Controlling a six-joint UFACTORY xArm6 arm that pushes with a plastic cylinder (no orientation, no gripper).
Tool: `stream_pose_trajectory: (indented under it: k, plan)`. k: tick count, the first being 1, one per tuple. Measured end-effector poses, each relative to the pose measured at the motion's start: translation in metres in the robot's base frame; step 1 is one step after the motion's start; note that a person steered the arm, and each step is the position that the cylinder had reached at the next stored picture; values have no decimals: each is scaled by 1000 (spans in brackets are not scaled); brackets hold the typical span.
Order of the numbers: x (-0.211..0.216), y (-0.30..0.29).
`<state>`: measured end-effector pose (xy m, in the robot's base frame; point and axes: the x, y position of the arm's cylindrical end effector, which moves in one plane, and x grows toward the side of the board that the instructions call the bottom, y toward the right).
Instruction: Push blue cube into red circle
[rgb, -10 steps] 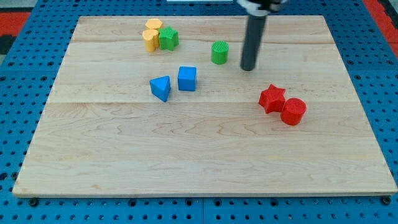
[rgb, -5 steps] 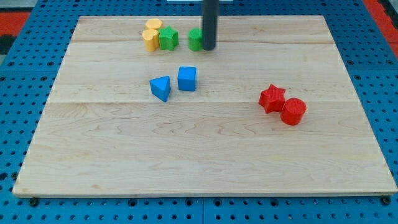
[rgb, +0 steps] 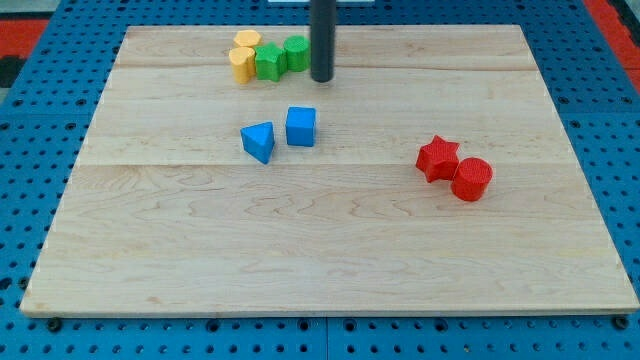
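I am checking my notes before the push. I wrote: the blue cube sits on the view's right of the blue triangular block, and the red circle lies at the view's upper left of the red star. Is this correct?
Not quite. The camera view shows the red circle at the view's lower right of the red star, touching it. The rest holds: the blue cube sits on the view's right of the blue triangular block.

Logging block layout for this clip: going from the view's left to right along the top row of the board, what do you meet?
Yellow blocks → green star → green cylinder → my tip, just right of the cylinder.
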<state>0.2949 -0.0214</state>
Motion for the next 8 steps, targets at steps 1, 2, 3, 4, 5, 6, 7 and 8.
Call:
stream_pose_trajectory:
  k: [1,2,3,4,5,6,7,8]
  plan:
    - [56,-10]
    - [64,-53]
    - [95,-50]
    - [129,58]
    - [92,13]
    - [71,20]
    - [117,68]
    - [105,31]
